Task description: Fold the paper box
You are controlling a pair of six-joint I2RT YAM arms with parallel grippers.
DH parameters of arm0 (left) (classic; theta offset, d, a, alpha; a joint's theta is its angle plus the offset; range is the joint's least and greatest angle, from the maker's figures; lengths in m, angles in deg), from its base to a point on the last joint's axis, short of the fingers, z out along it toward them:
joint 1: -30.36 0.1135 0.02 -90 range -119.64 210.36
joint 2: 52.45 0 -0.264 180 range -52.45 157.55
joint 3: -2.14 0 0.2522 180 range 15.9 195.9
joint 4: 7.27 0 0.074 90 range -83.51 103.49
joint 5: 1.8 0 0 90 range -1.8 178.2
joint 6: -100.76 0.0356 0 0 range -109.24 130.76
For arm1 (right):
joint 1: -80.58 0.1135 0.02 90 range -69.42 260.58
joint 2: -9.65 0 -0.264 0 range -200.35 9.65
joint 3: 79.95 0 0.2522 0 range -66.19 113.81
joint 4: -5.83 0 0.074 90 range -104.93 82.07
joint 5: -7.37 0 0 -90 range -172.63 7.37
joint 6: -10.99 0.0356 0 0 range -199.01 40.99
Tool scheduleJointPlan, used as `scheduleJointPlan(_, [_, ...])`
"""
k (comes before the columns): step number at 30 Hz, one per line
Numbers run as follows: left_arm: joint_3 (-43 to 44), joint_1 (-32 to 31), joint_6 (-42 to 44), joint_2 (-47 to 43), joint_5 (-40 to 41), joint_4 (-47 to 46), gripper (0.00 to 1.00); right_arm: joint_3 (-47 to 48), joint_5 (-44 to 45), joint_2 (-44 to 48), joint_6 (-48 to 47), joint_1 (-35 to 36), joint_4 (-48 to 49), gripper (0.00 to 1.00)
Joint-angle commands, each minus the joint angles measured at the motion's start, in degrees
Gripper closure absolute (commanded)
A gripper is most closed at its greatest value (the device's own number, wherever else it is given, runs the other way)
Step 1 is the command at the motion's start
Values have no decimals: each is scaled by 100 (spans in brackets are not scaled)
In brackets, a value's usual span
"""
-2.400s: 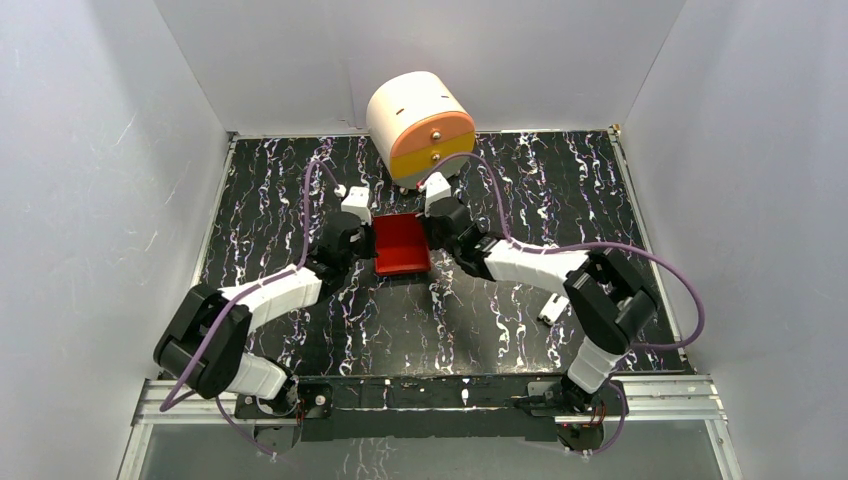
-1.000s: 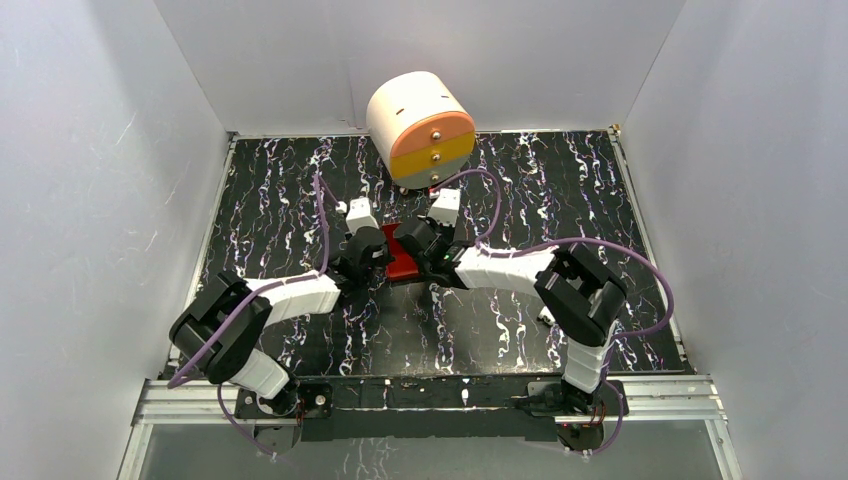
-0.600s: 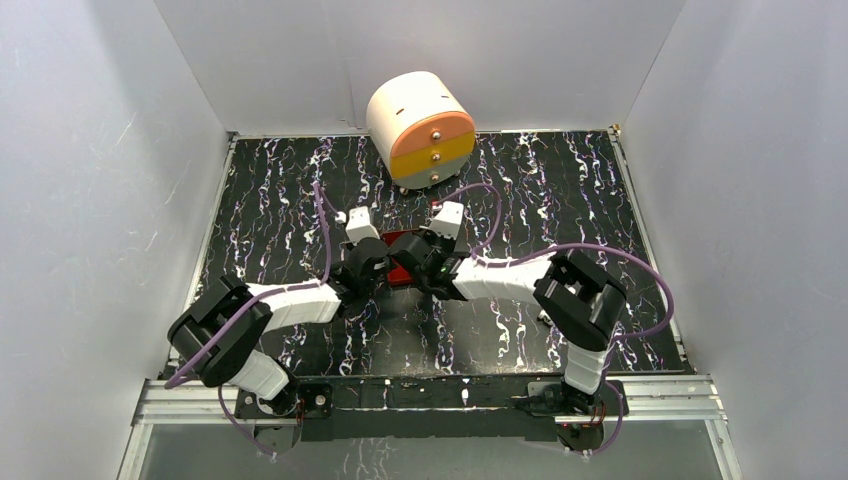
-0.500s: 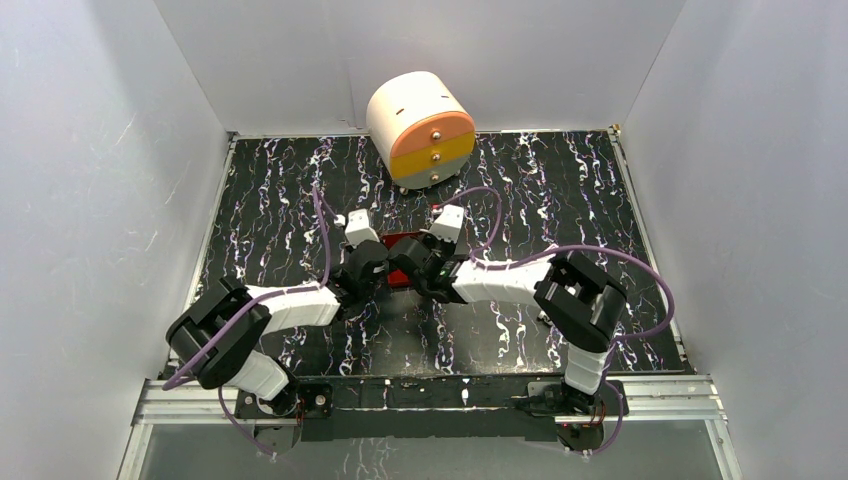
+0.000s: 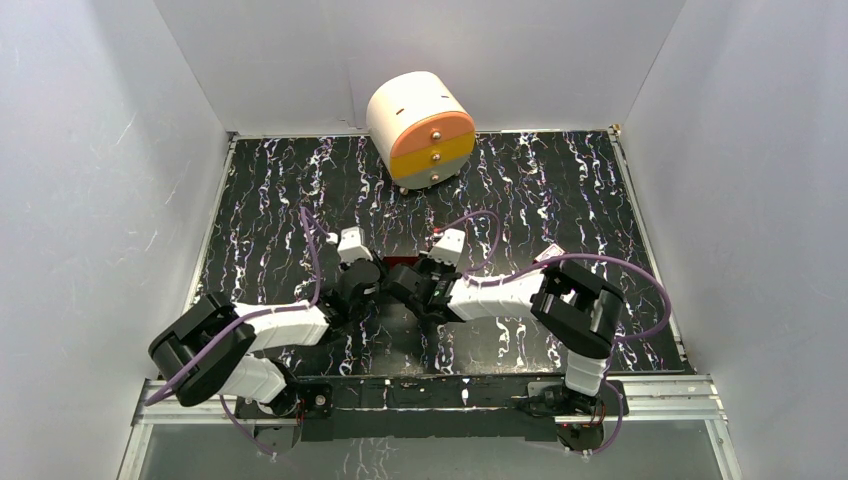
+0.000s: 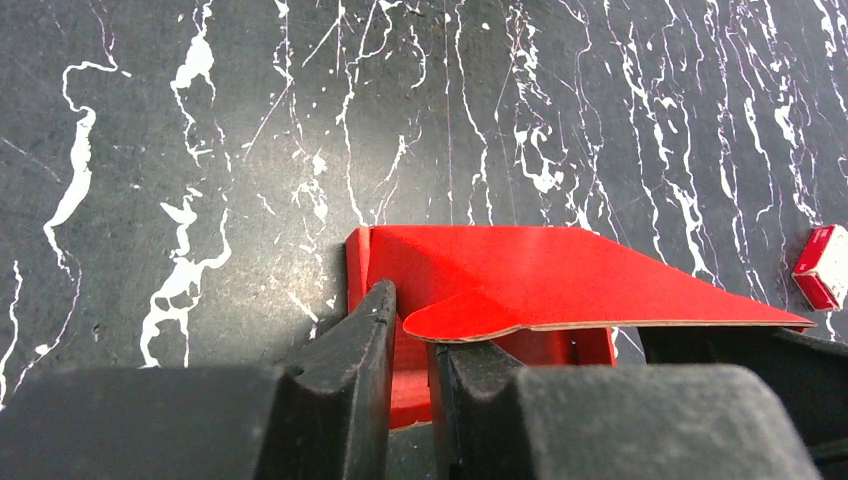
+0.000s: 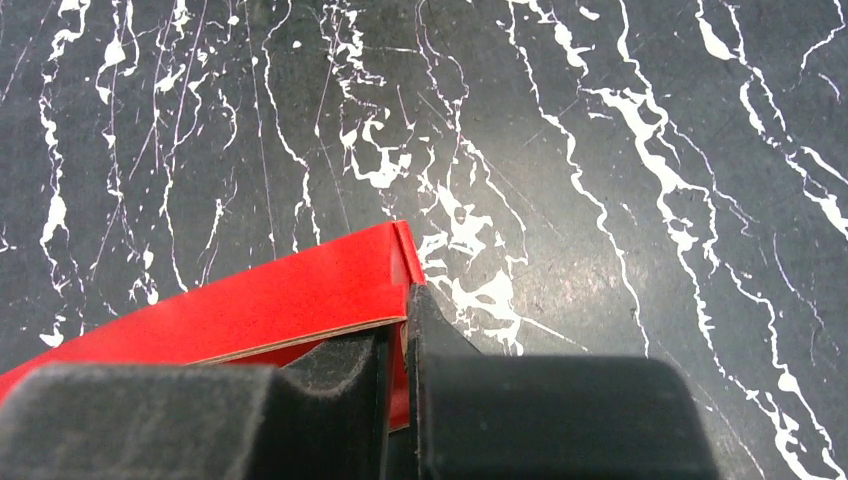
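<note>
- The paper box (image 5: 405, 262) sits on the black marbled table (image 5: 560, 190) near its middle, between the two wrists. From above only a thin red strip of it shows, as the arms cover the rest.
- The left gripper (image 6: 410, 330) has its jaws drawn close on an upright side wall at the box's left end, just opening with that red card loose between its fingers (image 6: 365, 340).
- In the left wrist view, a broad red flap with a rounded corner tilts over the box's open inside.
- The right gripper (image 7: 397, 340) has its jaws almost pressed together at the opposite end. A sliver of red shows between them, and they are just opening around the wall there.
- A small red-and-white packet (image 6: 822, 266) lies well apart from the box.
- The round drawer unit (image 5: 420, 128) stands at the table's far edge.
</note>
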Motion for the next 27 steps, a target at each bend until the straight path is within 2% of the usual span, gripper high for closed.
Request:
scheduleJointPlan(1, [-254,-72,-181,-411,194,-248,85,-202,-85,-125,510,94,-541,85])
scheduleJointPlan(9, [-370,-127,-377,-577,74,-465,84,-242,5,-190,540,178,-529,84])
scheduleJointPlan(19, [-74,-142,-187,-489,-172,-493,83,-51,100,-176,-120,179,-223,84])
scheduleJointPlan(24, [-320,-143,1,-826,-52,-409,78,77,112,-79,-293,179,-560,81])
scheduleJointPlan(27, [-390,-143,203,-1052,-143,-157,74,11,-69,164,-687,179,-732,75])
